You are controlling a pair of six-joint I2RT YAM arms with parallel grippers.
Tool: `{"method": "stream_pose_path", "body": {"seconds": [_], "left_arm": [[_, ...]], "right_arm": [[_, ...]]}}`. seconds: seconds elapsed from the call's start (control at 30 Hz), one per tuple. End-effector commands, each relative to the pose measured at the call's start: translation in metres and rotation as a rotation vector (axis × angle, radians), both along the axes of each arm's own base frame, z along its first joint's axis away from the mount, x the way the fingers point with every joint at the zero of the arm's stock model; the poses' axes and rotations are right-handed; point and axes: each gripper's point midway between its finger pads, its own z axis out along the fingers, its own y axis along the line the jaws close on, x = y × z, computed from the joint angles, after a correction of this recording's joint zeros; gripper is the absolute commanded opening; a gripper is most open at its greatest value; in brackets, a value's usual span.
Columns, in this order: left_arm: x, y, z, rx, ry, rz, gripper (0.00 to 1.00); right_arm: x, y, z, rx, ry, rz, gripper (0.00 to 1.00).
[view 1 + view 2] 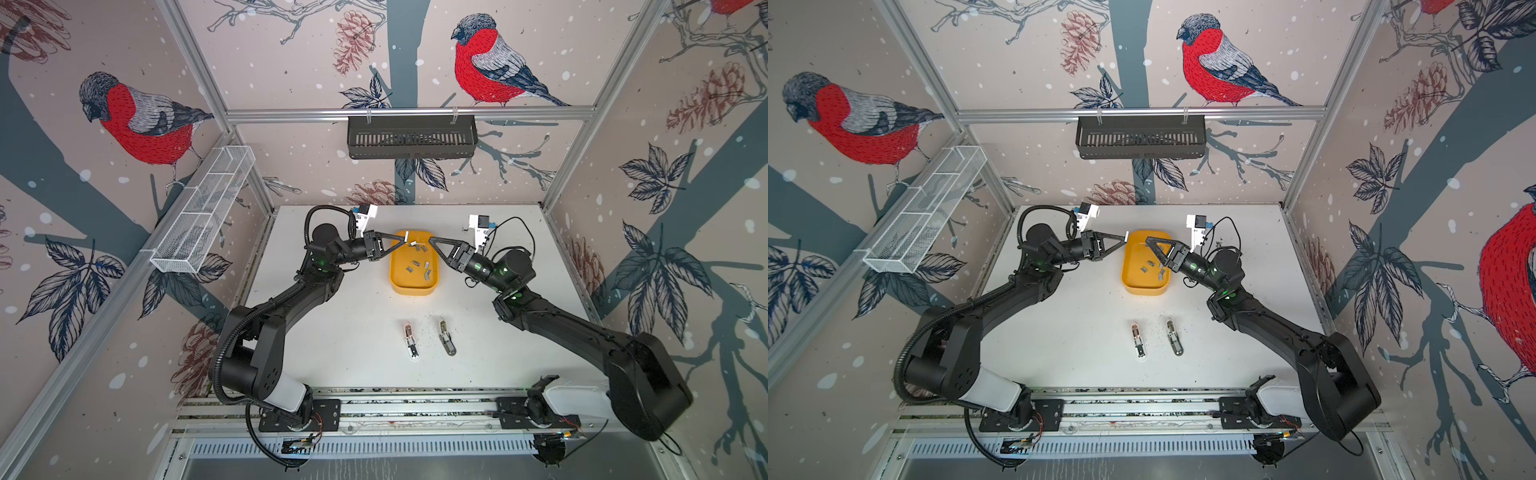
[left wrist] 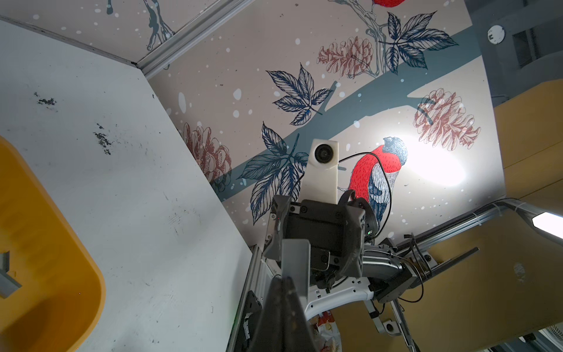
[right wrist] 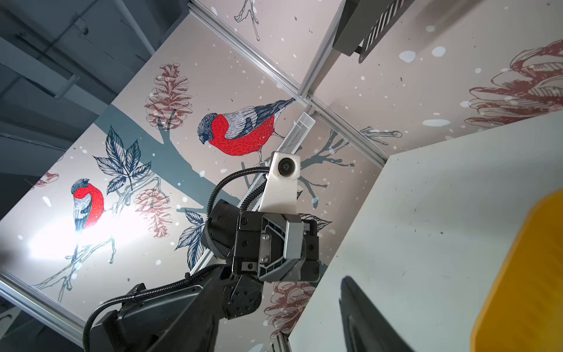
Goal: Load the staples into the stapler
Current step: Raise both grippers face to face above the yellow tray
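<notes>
In both top views we are seeing the left gripper (image 1: 405,239) pinching a staple strip (image 1: 407,235) at the far left corner of the yellow tray (image 1: 412,292). The other staples (image 1: 417,264) are lying loose inside it. A stapler (image 1: 411,341) and a second stapler (image 1: 446,337) are lying side by side on the table (image 1: 332,332). The right gripper (image 1: 1148,241) is hovering above the tray; its jaws stand open. In the left wrist view the strip (image 2: 295,262) is standing between closed fingers (image 2: 281,304). In the right wrist view two dark fingers are showing, spread apart.
</notes>
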Motion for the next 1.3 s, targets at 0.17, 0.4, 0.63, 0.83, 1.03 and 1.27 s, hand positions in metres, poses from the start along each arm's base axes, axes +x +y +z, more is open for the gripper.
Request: {"method": "stream_pose_path", "body": {"seconds": [0.17, 0.4, 0.63, 0.83, 1.03, 1.27], "left_arm": [[-0.006, 0.006, 0.022, -0.074, -0.065, 0.016, 0.0], [-0.007, 0.006, 0.023, -0.077, -0.075, 0.011, 0.0], [-0.006, 0.005, 0.021, -0.073, -0.07, 0.006, 0.0], [-0.006, 0.004, 0.019, -0.07, -0.066, 0.0, 0.0], [-0.006, 0.004, 0.019, -0.068, -0.069, -0.005, 0.0], [-0.006, 0.003, 0.018, -0.065, -0.075, -0.007, 0.0]], "right_arm": [[0.007, 0.019, 0.027, 0.122, -0.02, 0.023, 0.59], [0.011, 0.033, 0.026, 0.132, 0.005, 0.046, 0.57], [0.013, 0.041, 0.026, 0.136, 0.012, 0.063, 0.52], [0.015, 0.046, 0.025, 0.136, 0.017, 0.072, 0.48], [0.017, 0.051, 0.025, 0.137, 0.024, 0.085, 0.45], [0.019, 0.055, 0.025, 0.139, 0.026, 0.096, 0.42]]}}
